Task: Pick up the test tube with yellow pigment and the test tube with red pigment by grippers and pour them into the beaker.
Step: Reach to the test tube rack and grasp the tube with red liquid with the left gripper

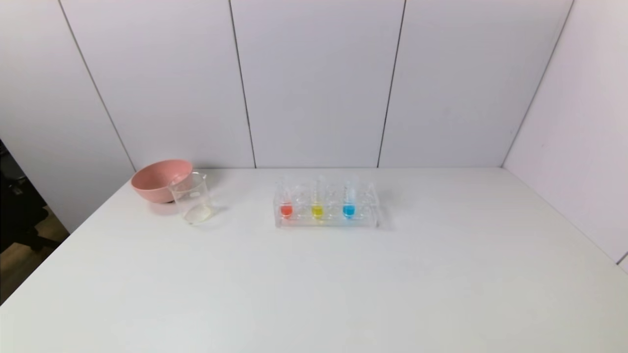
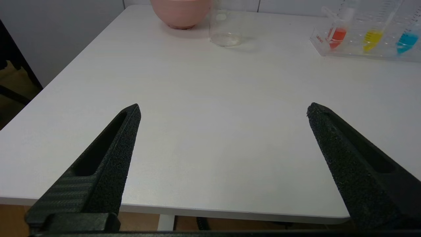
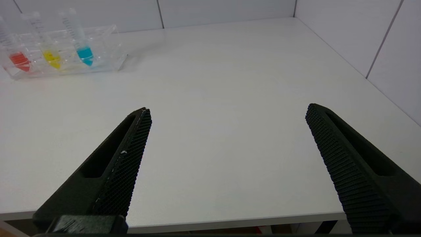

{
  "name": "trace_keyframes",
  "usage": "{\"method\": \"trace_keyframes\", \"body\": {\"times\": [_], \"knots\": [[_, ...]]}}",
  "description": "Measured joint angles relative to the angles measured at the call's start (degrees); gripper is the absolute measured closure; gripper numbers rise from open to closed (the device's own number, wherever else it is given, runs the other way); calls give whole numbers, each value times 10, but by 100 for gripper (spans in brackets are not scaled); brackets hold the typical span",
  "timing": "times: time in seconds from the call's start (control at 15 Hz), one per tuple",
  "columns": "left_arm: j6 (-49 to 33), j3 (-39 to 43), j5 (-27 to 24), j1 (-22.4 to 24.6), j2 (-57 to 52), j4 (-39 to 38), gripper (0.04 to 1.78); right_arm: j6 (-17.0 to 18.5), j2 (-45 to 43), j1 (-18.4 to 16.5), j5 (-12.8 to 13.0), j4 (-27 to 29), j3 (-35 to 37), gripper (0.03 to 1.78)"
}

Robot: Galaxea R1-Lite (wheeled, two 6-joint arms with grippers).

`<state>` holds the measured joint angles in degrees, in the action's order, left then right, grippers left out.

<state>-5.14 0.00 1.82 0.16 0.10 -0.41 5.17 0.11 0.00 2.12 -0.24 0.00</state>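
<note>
Left gripper [image 2: 223,110]: near tabletop [image 1: 314,284] edge, jaws wide, empty.
Right gripper [image 3: 227,110]: same.
Rack [image 1: 327,215]: red tube [image 1: 286,206], yellow tube [image 1: 317,206], blue tube, upright.
Beaker [image 1: 194,198]: far left.

White table [image 1: 314,294] against pale panelled walls [image 1: 314,83] with dark seams; wooden floor [image 1: 19,264] at left.

The tube rack [image 1: 327,208] is viewed from above and in front by the head camera, well apart from it. It is seen low over the table's near edge by both wrist cameras, obliquely from either side. The rack is shared by all three views.
</note>
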Motion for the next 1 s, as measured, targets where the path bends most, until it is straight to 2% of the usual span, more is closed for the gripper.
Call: {"method": "trace_keyframes", "body": {"times": [1.0], "knots": [[12, -2, 3, 0, 0, -5, 6, 0, 0, 0, 0, 0, 0, 10]]}}
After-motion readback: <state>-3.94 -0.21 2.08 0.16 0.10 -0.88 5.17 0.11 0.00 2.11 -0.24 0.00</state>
